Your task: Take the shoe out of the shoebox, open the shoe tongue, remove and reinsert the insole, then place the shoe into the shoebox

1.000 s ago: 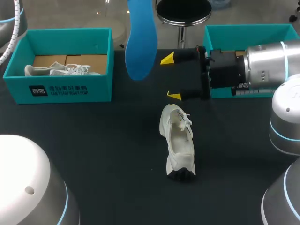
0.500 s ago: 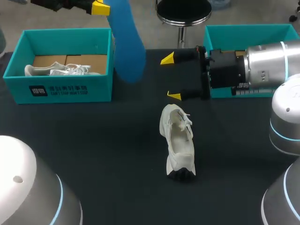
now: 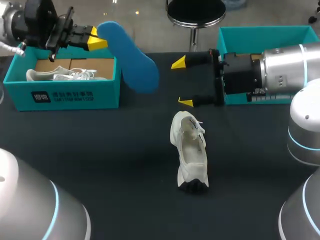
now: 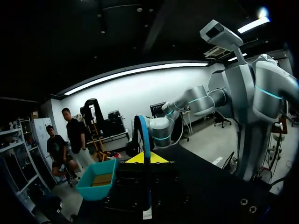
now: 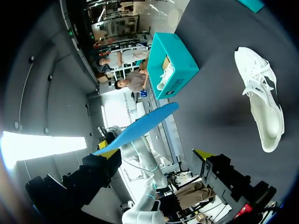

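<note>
Right shoebox (image 3: 270, 37) mostly hidden behind right arm (image 3: 282, 67) — interior partly seen; left arm (image 3: 35, 20) cut by view's edge.

Left jaws pinched, arm (image 3: 30, 22) raised — right jaws apart.

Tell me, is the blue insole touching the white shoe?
Apart. The head view shows the blue insole held in the left claw, with bare table between it and the white shoe.

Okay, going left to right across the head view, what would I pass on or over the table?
Left shoebox with a shoe inside → blue insole, held in the air by the left hand → white shoe lying on the table → right shoebox.
</note>
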Action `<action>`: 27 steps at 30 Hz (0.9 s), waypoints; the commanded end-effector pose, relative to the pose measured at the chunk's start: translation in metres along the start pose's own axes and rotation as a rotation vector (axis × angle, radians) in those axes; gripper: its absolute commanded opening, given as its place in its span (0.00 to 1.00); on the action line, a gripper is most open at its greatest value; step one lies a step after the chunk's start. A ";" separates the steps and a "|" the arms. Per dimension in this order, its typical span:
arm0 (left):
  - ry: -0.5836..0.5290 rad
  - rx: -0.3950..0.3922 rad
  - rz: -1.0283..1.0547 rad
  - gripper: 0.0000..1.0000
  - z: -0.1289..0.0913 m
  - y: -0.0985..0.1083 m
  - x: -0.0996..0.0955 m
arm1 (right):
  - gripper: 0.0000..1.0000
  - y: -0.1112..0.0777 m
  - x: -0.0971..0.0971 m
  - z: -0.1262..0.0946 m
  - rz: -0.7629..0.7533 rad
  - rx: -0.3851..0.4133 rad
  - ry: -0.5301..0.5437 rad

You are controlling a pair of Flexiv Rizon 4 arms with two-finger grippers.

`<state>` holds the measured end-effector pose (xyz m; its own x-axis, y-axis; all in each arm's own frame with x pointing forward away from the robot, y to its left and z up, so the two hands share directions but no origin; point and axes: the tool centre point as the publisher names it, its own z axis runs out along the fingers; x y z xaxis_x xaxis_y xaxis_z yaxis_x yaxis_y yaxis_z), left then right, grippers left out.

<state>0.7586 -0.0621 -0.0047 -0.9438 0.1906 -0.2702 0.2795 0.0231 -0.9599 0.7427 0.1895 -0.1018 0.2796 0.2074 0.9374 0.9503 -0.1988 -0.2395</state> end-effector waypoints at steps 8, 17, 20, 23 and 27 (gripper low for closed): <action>-0.118 -0.004 -0.021 0.00 0.001 0.002 0.010 | 1.00 -0.001 0.000 0.002 0.001 -0.003 -0.003; -0.118 -0.004 -0.021 0.00 0.001 0.002 0.010 | 1.00 -0.001 0.000 0.002 0.001 -0.003 -0.003; -0.118 -0.004 -0.021 0.00 0.001 0.002 0.010 | 1.00 -0.001 0.000 0.002 0.001 -0.003 -0.003; -0.118 -0.004 -0.021 0.00 0.001 0.002 0.010 | 1.00 -0.001 0.000 0.002 0.001 -0.003 -0.003; -0.087 -0.046 0.110 0.00 0.002 -0.014 0.010 | 1.00 -0.001 0.000 0.002 0.001 -0.003 -0.003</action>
<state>0.7475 -0.0617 -0.0071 -0.9557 0.0791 -0.2836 0.2867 0.0301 -0.9576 0.7427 0.1895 -0.1018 0.2796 0.2074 0.9374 0.9503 -0.1988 -0.2395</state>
